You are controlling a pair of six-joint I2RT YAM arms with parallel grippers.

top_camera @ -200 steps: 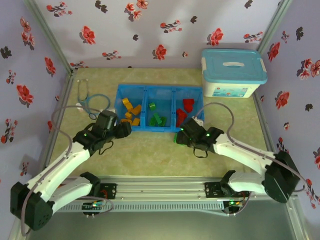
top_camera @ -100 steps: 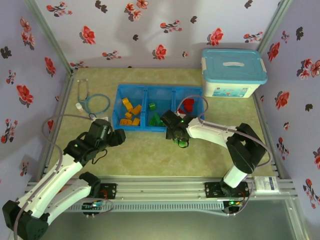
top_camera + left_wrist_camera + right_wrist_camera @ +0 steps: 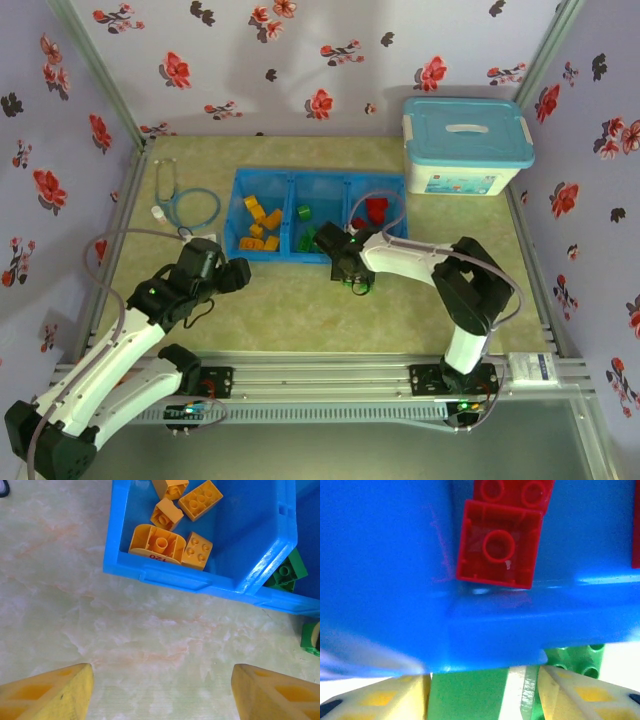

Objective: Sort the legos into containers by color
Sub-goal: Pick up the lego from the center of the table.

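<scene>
Since half a second ago, the right gripper (image 3: 354,278) has been shifted slightly leftward along the near wall of the blue tray (image 3: 322,192), while the left gripper (image 3: 240,272) has been kept where it was, over bare table short of the tray's left compartment. In the right wrist view, a green lego (image 3: 467,696) is seen between the right gripper's fingers (image 3: 385,700), just below the tray's outer wall; it is touched by the left finger, but whether it is clamped cannot be told. A second green lego (image 3: 576,661) is seen just beside it on the table. The left gripper's jaws are spread wide with nothing between them. Orange-yellow legos (image 3: 260,226) are gathered in the left compartment, green legos (image 3: 306,236) in the middle one and red legos (image 3: 374,211) in the right one, where a red lego (image 3: 497,545) is seen lying against the near wall. A white box with a light-blue lid (image 3: 467,145) is set at the far right corner.
</scene>
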